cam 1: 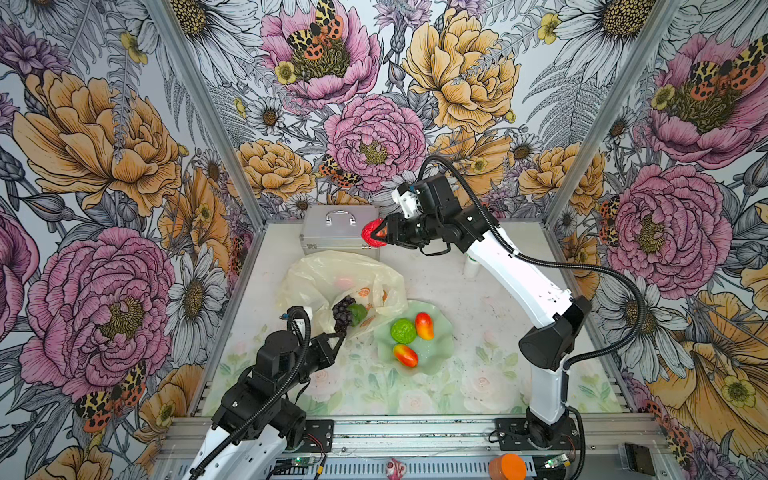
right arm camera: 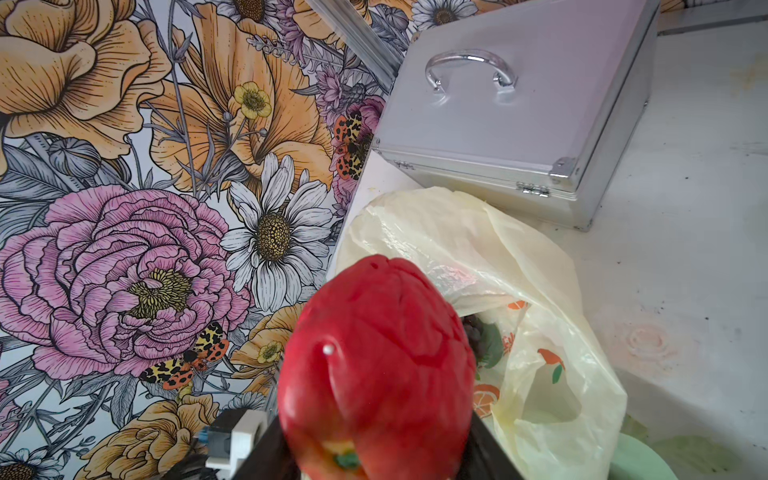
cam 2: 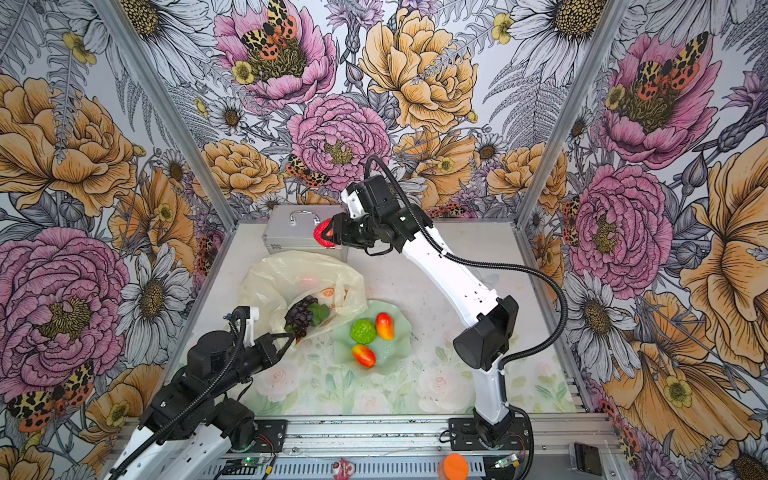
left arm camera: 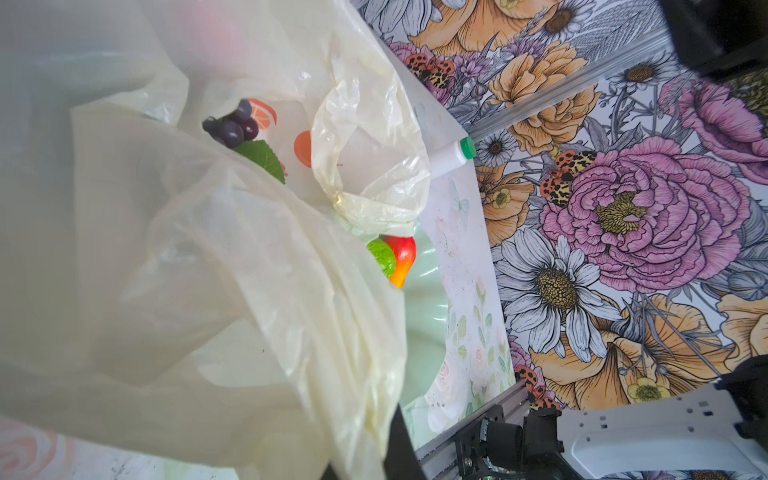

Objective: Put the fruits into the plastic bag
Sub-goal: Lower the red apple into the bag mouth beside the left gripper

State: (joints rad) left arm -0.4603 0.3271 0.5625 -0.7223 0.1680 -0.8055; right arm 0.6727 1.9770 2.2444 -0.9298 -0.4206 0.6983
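Fruit under grip: red fruit (cam 1: 370, 235), glossy, faintly lobed, green stub at one end. Right pincer (cam 1: 380, 234) clamps it, raised clear of bench (cam 1: 478, 299), above far side of plastic bag (cam 1: 332, 270), near silver case (cam 1: 328, 232). Left pincer (cam 1: 341, 332) closed, pinching bag's near edge. Bag mouth holds grape bunch (cam 1: 343, 313) with green leaf (cam 1: 357, 312). Wavy green dish (cam 1: 440, 353), touching bag, holds bumpy lime-green ball (cam 1: 403, 331) and two red-yellow mangoes (cam 1: 424, 325).
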